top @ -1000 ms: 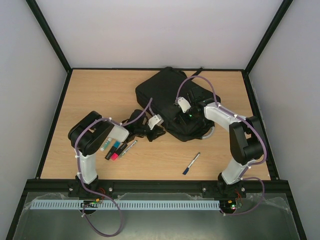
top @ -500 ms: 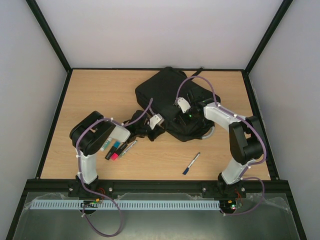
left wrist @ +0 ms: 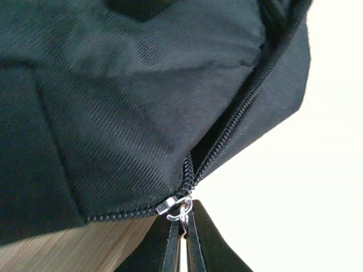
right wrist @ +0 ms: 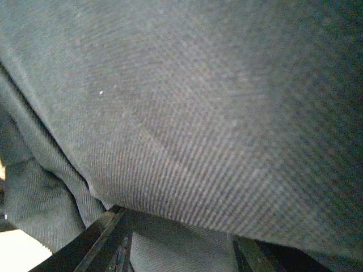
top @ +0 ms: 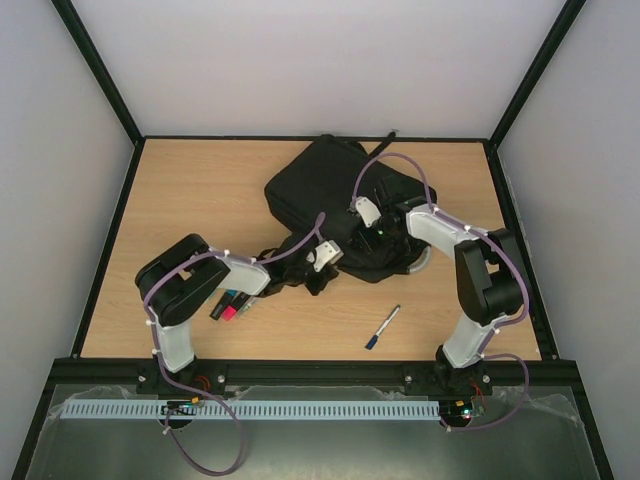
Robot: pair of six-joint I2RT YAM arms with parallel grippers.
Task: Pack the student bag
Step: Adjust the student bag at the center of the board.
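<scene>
Your left gripper (left wrist: 182, 222) is closed to a thin slit on the silver zip pull (left wrist: 173, 204) at the near-left corner of the student bag (left wrist: 113, 102). The bag's black cloth fills the view directly ahead of those fingers. From the pull, the zip teeth part and run up and away to the right, so the mouth is open along that stretch. Your right gripper (right wrist: 177, 231) sits down on the bag's near side with its jaws partway apart and black cloth between them. You cannot tell from its own camera whether it is pinching that cloth or only resting against it. As for progress, you appear to be at the zip stage, with the packing itself yet to be done. The writing things are all out on the table (top: 200, 190), and no view shows anything inside the bag. Count one bag, lying under and beyond both grippers. Count one blue-capped pen (top: 383, 327), well apart from the right gripper on its near side. Count three markers (top: 228, 308) that show, a pink-tipped one, a teal one and a pale slim one, back behind the left gripper and tucked against that arm. More may lie hidden beneath the arm.
</scene>
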